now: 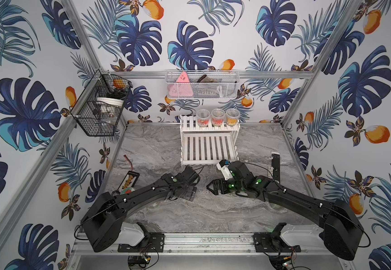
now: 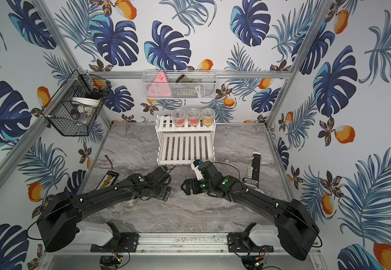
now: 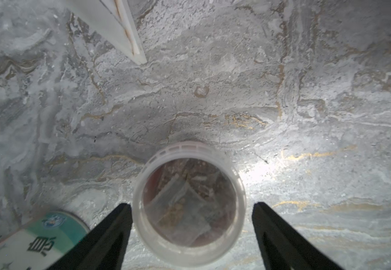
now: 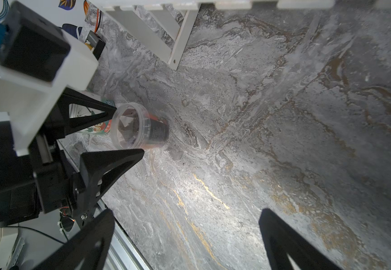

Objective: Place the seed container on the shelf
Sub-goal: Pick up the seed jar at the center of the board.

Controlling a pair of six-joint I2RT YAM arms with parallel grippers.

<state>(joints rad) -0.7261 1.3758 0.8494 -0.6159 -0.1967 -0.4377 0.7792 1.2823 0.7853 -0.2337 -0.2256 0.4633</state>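
- We see the left tool (image 3: 191,205) partly open astride the seed container (image 3: 190,187), one finger at its rim, the other just clear.
- The container stands on the bench (image 3: 283,93), near the shelf (image 1: 207,149).
- Our right tool (image 4: 188,210) gapes wide and empty.
- In both top views the low, outstretched left arm (image 1: 143,191) covers the container.

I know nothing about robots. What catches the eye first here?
The loud blue-leaf wallpaper on every wall, then two black arms reaching over the marble table. At the back, a white shelf carries three clear jars on its upper tier; a similar seed container stands on the table within the open left gripper.
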